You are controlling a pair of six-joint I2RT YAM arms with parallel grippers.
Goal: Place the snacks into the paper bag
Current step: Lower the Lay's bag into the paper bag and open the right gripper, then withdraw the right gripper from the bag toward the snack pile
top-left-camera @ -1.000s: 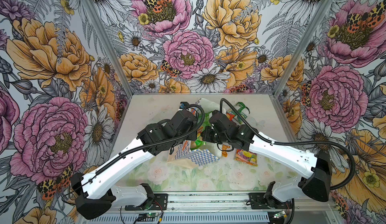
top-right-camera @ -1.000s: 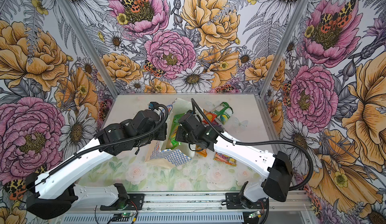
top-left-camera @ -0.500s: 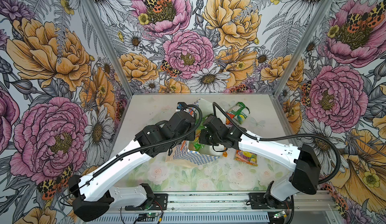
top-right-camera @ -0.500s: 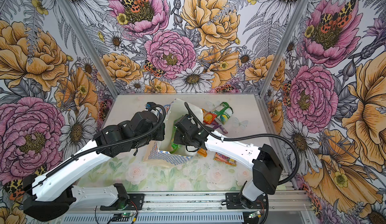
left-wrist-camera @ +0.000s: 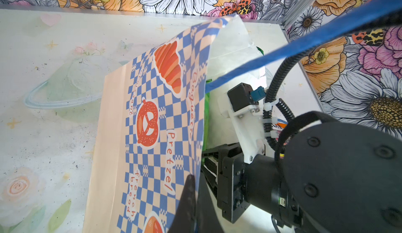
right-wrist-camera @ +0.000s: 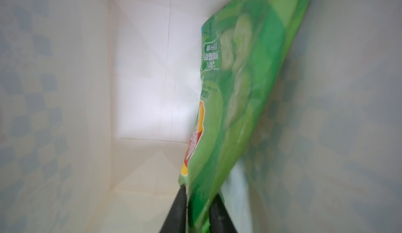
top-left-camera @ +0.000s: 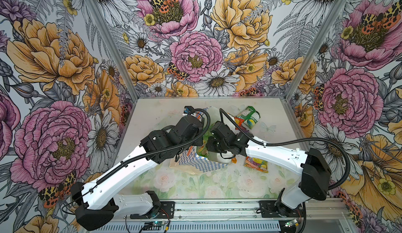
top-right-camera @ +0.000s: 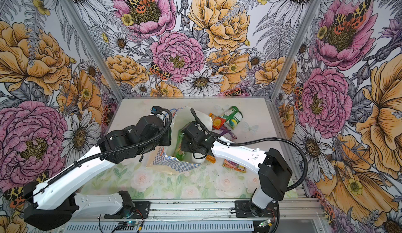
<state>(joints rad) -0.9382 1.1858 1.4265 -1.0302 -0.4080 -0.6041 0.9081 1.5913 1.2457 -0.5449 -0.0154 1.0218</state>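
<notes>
The paper bag [top-left-camera: 203,163] [top-right-camera: 174,164] sits near the middle of the table [top-left-camera: 152,116] with its mouth open upward. In the left wrist view its outer wall [left-wrist-camera: 152,112] shows a blue-and-cream check printed with an orange croissant, a red pretzel and the words "Baguette", "Pretzel" and "french bread". It has a plain cream strip down one side and a blue cord handle [left-wrist-camera: 282,49] stretched taut across the mouth. Inside, the paper is plain white with crisp fold lines, and the check shows faintly through the walls. The left gripper [left-wrist-camera: 192,186] is closed tight on the rim of the bag. The right gripper [right-wrist-camera: 199,196] is down inside the bag. Its dark fingers [right-wrist-camera: 178,208] stand a little apart with the end of a green packet [right-wrist-camera: 239,90] between them; the packet is blurred, and whether they actually pinch it cannot be told. In both top views that glossy packet [top-left-camera: 203,140] [top-right-camera: 180,138] shows inside the mouth of the bag. More packets lie loose on the table: a green one [top-left-camera: 250,115], a red-orange one [top-left-camera: 239,120] and a purple one [top-left-camera: 245,130] near the far right corner, and a multicoloured one [top-left-camera: 256,163] beside the right arm.
</notes>
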